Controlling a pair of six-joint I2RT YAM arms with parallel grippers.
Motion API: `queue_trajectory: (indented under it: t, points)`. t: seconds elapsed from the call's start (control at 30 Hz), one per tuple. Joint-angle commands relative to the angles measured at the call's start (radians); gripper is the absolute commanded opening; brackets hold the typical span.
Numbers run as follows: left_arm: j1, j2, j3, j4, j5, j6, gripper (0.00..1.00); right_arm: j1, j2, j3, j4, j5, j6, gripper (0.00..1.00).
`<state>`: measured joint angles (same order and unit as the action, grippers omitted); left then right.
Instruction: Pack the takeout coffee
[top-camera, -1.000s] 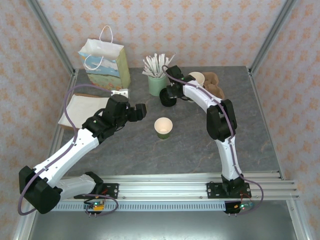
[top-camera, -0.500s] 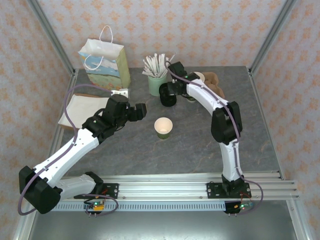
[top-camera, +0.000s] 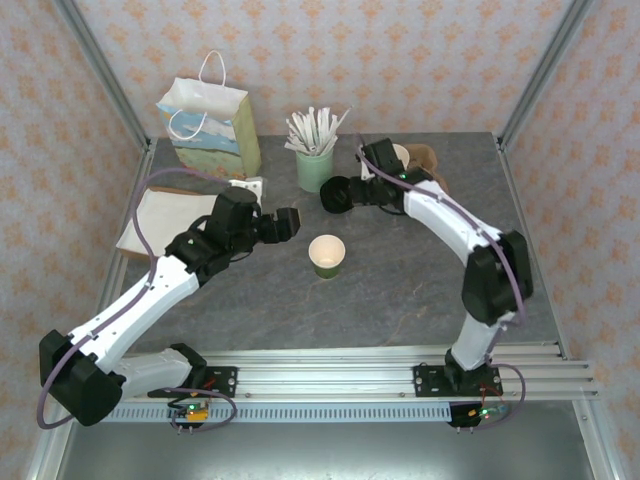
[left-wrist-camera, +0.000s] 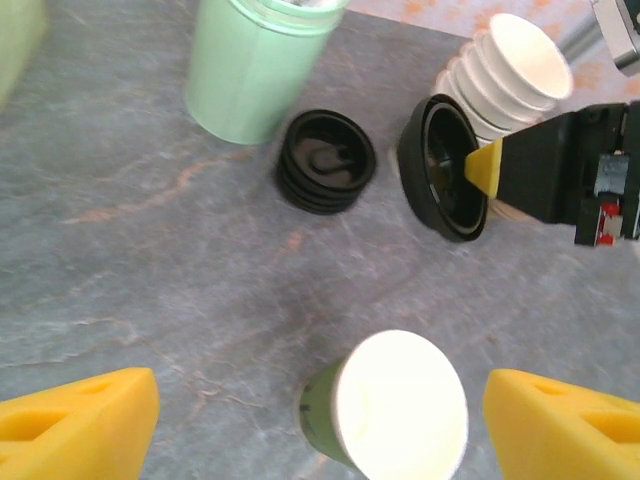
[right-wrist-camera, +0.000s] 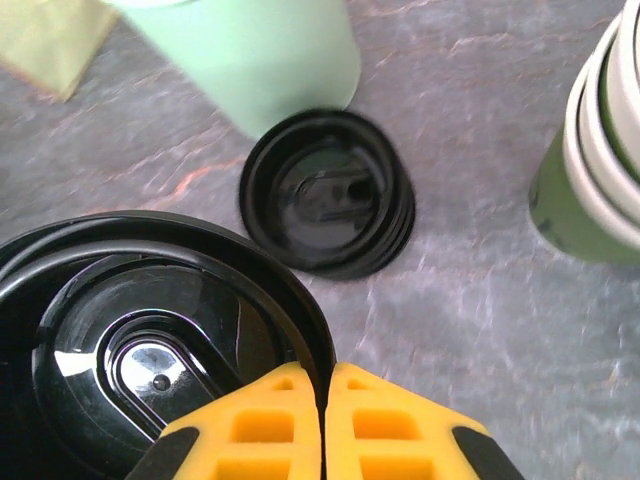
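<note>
Swung well out to the right since a second ago, the right arm's elbow is now seen nearer the bench's (top-camera: 400, 290) right side. The cup (top-camera: 327, 255) is stood upright near the middle of the bench, mouth open. A black lid (left-wrist-camera: 445, 165) is gripped by its rim, tilted on edge, in the clenched right end effector (right-wrist-camera: 322, 395), near the stack of lids (left-wrist-camera: 326, 175) beside the green mug (left-wrist-camera: 255, 65), with stacked cups (left-wrist-camera: 505, 65) behind. The left end effector (top-camera: 285, 224) is held released, fingers wide, just left of the cup.
</note>
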<state>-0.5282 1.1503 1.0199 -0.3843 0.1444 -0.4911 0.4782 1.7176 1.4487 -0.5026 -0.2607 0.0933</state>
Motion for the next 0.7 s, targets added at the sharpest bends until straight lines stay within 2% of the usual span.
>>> queue_trajectory:
  t: [0.0, 0.23, 0.43, 0.67]
  points:
    - [0.008, 0.039, 0.081, 0.025, 0.174, -0.086, 0.85, 0.052, -0.144, -0.095, 0.162, -0.047, -0.004, 0.08]
    - [0.010, 0.121, 0.145, 0.069, 0.253, -0.191, 0.84, 0.116, -0.283, -0.267, 0.316, 0.010, 0.036, 0.08]
    - [0.010, 0.192, 0.193, 0.071, 0.275, -0.213, 0.70, 0.133, -0.350, -0.355, 0.411, 0.011, 0.063, 0.08]
    - [0.005, 0.226, 0.212, 0.064, 0.262, -0.203, 0.55, 0.153, -0.363, -0.362, 0.394, 0.045, 0.071, 0.08]
